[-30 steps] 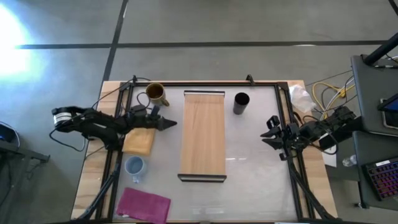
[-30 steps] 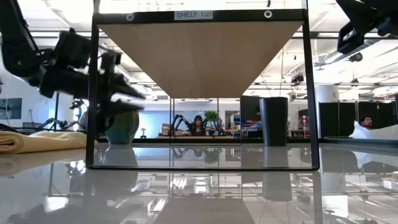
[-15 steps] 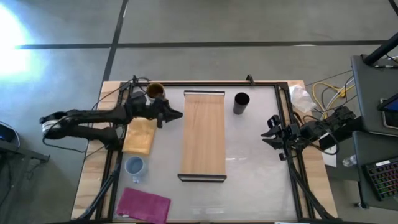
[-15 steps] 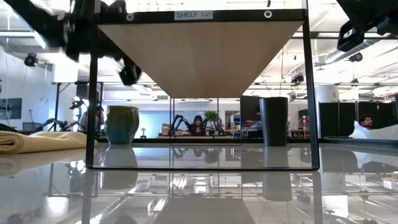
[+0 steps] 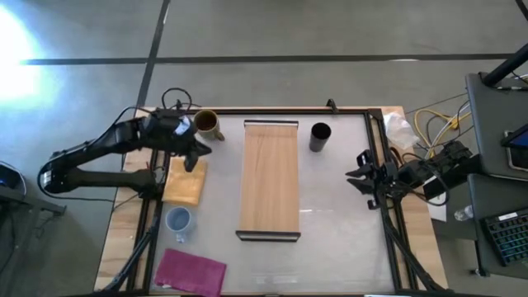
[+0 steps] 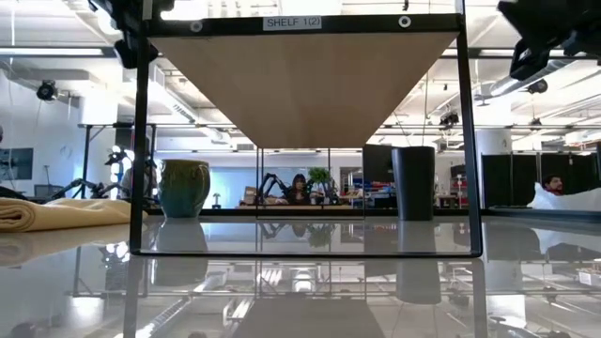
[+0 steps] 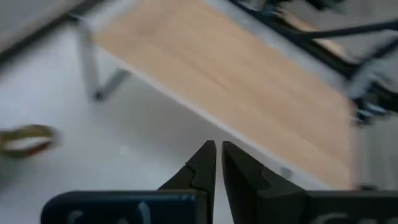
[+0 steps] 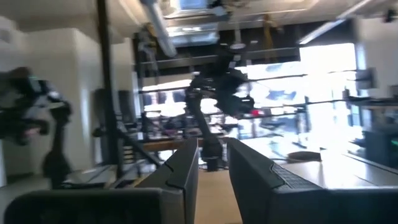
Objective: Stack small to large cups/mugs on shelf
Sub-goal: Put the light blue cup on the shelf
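Observation:
The mustard-brown mug [image 5: 206, 124] stands at the table's far left, seen from the side in the low view [image 6: 183, 188]. The black cup [image 5: 320, 136] stands right of the shelf [image 5: 269, 180], a light-wood board on a black frame. The light-blue cup [image 5: 178, 220] stands near the left front. My left gripper [image 5: 194, 157] is shut and empty, raised between the mug and the yellow cloth, left of the shelf; its wrist view [image 7: 217, 155] looks down on the board. My right gripper [image 5: 357, 177] is open and empty at the table's right edge.
A folded yellow cloth [image 5: 185, 181] lies left of the shelf and a magenta cloth [image 5: 191, 271] lies at the front left. A black frame rims the table [image 5: 375, 148]. Cables and a white bag lie off the right edge. People sit in the room beyond.
My left gripper has risen from low over the table by the shelf's left edge to above shelf level. It has drawn back toward the table's left and far edges, beside the mug, and tipped downward. The cups have stayed put.

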Tool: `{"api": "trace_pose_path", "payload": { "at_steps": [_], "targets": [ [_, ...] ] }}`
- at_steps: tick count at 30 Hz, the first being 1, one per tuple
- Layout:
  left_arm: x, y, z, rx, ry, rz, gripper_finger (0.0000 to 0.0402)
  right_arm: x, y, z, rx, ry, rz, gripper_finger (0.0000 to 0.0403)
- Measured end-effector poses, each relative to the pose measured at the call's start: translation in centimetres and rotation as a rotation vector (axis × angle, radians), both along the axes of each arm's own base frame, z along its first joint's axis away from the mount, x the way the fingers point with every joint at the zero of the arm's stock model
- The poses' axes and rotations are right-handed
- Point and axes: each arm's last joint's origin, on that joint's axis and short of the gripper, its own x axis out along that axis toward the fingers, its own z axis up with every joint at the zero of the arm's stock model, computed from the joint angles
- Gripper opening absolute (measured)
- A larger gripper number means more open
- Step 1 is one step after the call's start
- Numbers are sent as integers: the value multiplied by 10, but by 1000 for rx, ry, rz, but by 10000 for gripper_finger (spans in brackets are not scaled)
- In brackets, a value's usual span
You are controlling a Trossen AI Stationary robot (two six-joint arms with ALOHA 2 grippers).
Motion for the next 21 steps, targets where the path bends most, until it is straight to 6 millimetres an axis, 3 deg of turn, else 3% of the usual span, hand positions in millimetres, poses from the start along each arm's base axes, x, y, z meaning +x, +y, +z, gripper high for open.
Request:
{"api": "trace_pose_path", "payload": {
  "at_steps": [7,10,15,21],
  "targets": [
    [12,1,-6,-12,-102,-90,12,0,-4,-1,36,23,-132,73],
    [18,3,-10,-40,-59,-97,12,0,-4,-1,37,23,-136,70],
    [17,-2,-10,12,213,-12,12,0,-4,0,44,12,-134,73],
    [12,-28,7,82,492,4,20,-1,-5,3,57,-10,-133,80]
  ]
}}
